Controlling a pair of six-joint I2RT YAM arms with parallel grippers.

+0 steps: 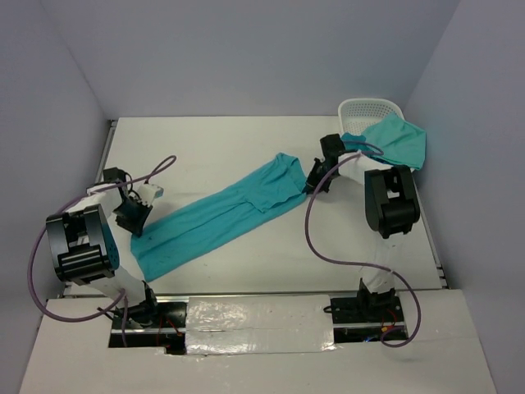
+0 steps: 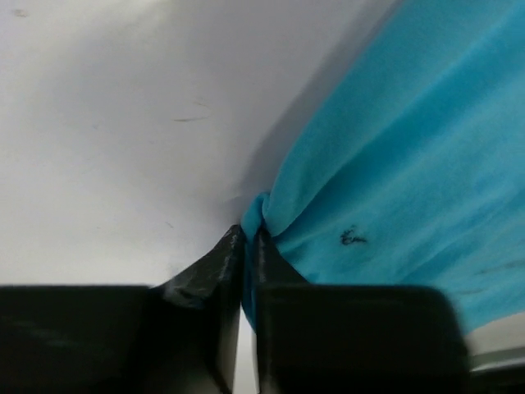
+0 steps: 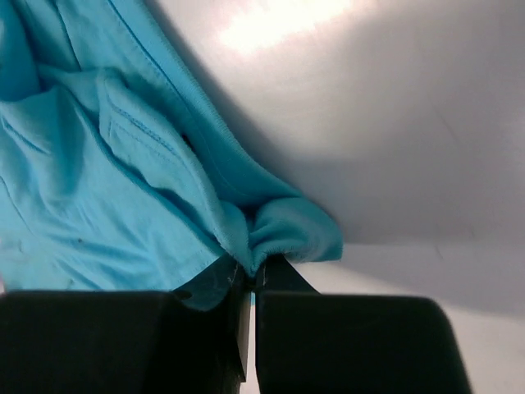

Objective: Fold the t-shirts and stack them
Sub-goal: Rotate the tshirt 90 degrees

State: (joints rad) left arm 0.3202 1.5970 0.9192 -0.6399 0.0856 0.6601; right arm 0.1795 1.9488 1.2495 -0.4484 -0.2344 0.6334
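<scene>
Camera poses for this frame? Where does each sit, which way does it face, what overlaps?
Top external: above and behind the bases, looking down on the table; shows left arm, right arm, stretched t-shirt, basket.
Left wrist: on the left arm, looking along the left jaws, shut on the shirt's near-left end.
Right wrist: likewise, right jaws shut on its far-right end.
Shared: all three see that shirt.

basket [image 1: 369,105] inside hidden by draped shirt [image 1: 402,139]; stretched shirt [image 1: 221,215] gripped left corner behind left fingers, cropped in both wrist views
</scene>
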